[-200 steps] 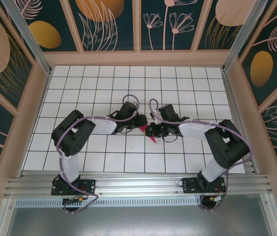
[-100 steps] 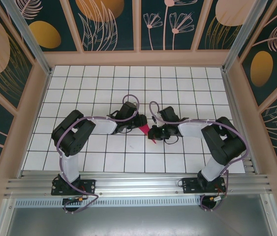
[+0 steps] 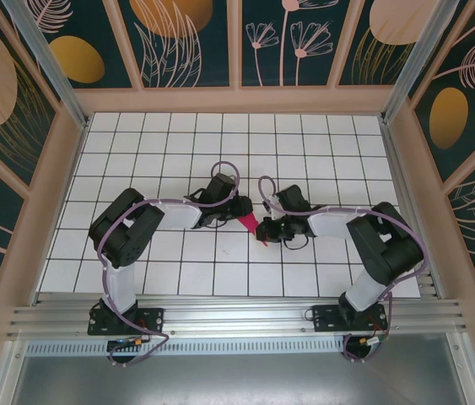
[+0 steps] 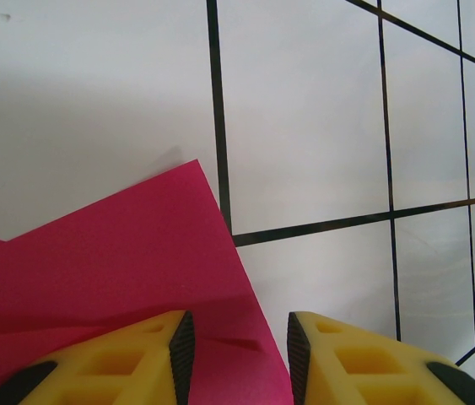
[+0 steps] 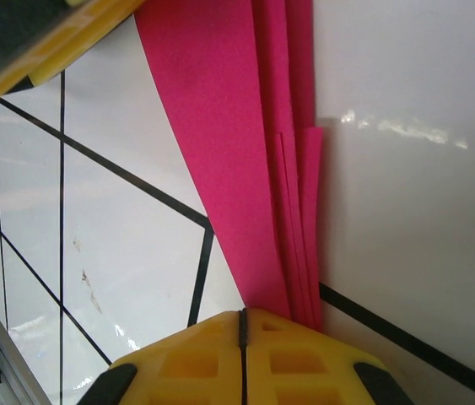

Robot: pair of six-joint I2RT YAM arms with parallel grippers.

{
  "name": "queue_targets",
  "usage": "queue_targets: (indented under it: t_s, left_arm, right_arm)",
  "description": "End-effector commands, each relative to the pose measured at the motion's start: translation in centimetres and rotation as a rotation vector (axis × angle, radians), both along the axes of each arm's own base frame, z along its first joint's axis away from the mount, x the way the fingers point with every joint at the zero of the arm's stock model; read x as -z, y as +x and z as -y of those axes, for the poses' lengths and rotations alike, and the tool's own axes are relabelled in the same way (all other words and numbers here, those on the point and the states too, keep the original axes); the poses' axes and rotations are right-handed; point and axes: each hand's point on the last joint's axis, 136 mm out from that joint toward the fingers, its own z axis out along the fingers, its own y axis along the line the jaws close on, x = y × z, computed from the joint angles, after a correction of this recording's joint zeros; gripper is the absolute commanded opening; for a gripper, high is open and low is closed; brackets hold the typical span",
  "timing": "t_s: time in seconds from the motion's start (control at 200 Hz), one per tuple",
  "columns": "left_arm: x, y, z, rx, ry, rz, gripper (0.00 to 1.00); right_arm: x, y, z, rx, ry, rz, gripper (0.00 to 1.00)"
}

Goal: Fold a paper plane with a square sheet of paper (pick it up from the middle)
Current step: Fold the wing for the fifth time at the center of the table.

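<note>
Beside the closed right tool (image 5: 241,325) lies the creased paper plane (image 5: 229,126).

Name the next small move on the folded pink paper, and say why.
Probably close the left gripper: its jaws stand apart over a corner of the folded magenta-pink paper, gripping nothing. The right gripper is shut against the stacked folds, so a second hold would likely steady the paper for creasing.

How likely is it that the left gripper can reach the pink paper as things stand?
Probably yes: the left gripper sits right over the pink paper, jaws parted; the shut right gripper, at the folded layers, leaves that part free.
</note>
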Motion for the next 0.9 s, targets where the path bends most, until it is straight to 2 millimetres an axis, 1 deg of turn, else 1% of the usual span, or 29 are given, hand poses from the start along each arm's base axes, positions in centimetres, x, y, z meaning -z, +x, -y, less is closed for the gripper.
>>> queue_targets:
  t_s: [0.0,0.115,0.265,0.39,0.525,0.68,0.891]
  left_arm:
    - [3.7,-0.3,-2.7,-0.053,0.132,-0.066,0.37]
    - [3.8,-0.3,-2.7,-0.055,0.135,-0.066,0.37]
    - [3.8,-0.3,-2.7,-0.052,0.134,-0.067,0.37]
    - [3.8,-0.3,-2.7,-0.051,0.134,-0.067,0.37]
    - [3.9,-0.4,-2.7,-0.050,0.134,-0.069,0.37]
    - [3.8,-0.3,-2.6,-0.049,0.133,-0.068,0.37]
    - [3.8,-0.4,-2.6,-0.047,0.133,-0.069,0.37]
  right_arm:
    - [1.7,-2.9,2.4,-0.002,-0.090,-0.095,0.07]
    - [0.9,-2.9,2.4,-0.001,-0.081,-0.080,0.07]
    - [-1.6,-1.8,1.5,0.003,-0.026,-0.025,0.08]
    - [-2.6,-1.2,0.9,-0.004,-0.011,-0.003,0.08]
    - [-1.8,-1.4,0.8,-0.017,-0.035,-0.017,0.08]
    - [-0.3,-1.5,1.8,0.005,-0.098,-0.032,0.08]
    - [0.8,-1.5,2.9,0.033,-0.148,-0.045,0.07]
